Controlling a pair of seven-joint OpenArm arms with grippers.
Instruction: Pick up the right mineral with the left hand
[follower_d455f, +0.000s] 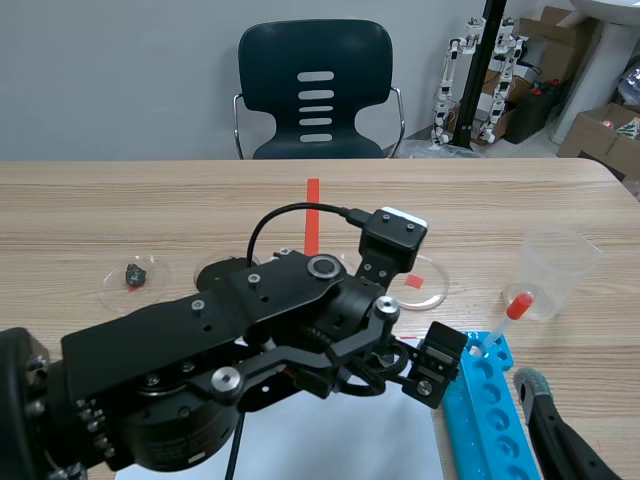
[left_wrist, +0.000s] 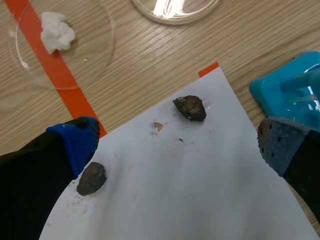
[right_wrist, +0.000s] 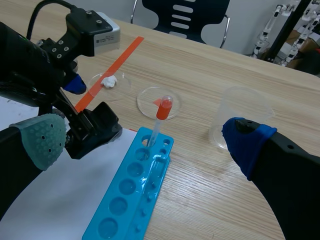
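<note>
Between my left fingers (left_wrist: 75, 142), spread wide and gripping nothing, the right mineral (left_wrist: 190, 108) lies untouched on the white paper (left_wrist: 200, 200), slightly ahead. Left mineral (left_wrist: 92, 178) sits just beside my blue pad. Blue rack (left_wrist: 292, 85) lies past the grey pad, and a petri dish (left_wrist: 95, 55) with a white lump (left_wrist: 56, 31) is ahead on the table (left_wrist: 240, 40). My right fingers (right_wrist: 42, 140) are also spread and empty, near the rack's red-capped dropper (right_wrist: 161, 112).
</note>
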